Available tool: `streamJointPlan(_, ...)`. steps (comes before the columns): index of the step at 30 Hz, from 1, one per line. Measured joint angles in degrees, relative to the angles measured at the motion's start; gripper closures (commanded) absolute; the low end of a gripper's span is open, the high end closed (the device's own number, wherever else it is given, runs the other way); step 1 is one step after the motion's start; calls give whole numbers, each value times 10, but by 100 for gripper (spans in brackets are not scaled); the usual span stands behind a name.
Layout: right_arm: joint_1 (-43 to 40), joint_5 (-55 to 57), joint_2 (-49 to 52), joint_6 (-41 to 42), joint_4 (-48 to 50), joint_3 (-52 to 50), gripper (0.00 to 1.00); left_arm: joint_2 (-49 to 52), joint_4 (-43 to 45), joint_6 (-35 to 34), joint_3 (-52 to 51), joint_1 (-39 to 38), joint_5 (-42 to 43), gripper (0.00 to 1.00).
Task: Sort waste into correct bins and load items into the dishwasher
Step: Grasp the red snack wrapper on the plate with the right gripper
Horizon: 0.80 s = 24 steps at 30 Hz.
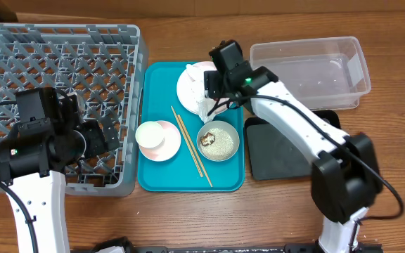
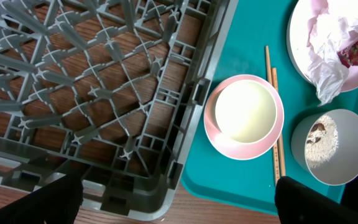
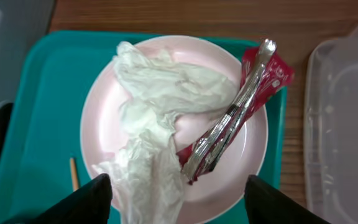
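The large white plate [image 1: 187, 83] lies at the far end of the teal tray and carries the crumpled napkin [image 3: 160, 106] and the red wrapper [image 3: 253, 93]. My right gripper [image 3: 179, 202] is open and empty, hovering just above the plate [image 3: 104, 124]. A white cup [image 2: 245, 111] stands on the pink saucer [image 2: 244, 146]. Beside it lie two chopsticks [image 2: 271, 93] and the grey bowl [image 2: 330, 146] with rice and brown bits. My left gripper [image 2: 179, 205] is open and empty over the near right corner of the grey dish rack [image 1: 62, 70].
The teal serving tray [image 1: 192, 179] sits between the rack and the bins. The clear tub [image 1: 308, 70] stands at the far right, with the black tray [image 1: 280, 151] in front of it. The right arm [image 1: 294, 119] reaches across above the black tray.
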Motion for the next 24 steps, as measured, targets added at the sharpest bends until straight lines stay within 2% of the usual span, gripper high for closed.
streamJointPlan(5,0,14,41,33,9,0,36,0,0,0,0,0,0,0)
streamJointPlan(10,0,31,71,57,16,0,46,0,-2,0,0,0,0,0)
streamJointPlan(14,0,43,78,82,19,0,58,0,-3,0,0,0,0,0)
streamJointPlan(16,0,45,80,88,18,0,72,0,-5,0,0,0,0,0)
streamJointPlan(20,0,47,82,98,26,0,93,0,-6,0,0,0,0,0)
streamJointPlan(21,0,47,82,96,24,0,96,0,-7,0,0,0,0,0)
streamJointPlan(24,0,44,82,100,15,0,96,0,-6,0,0,0,0,0)
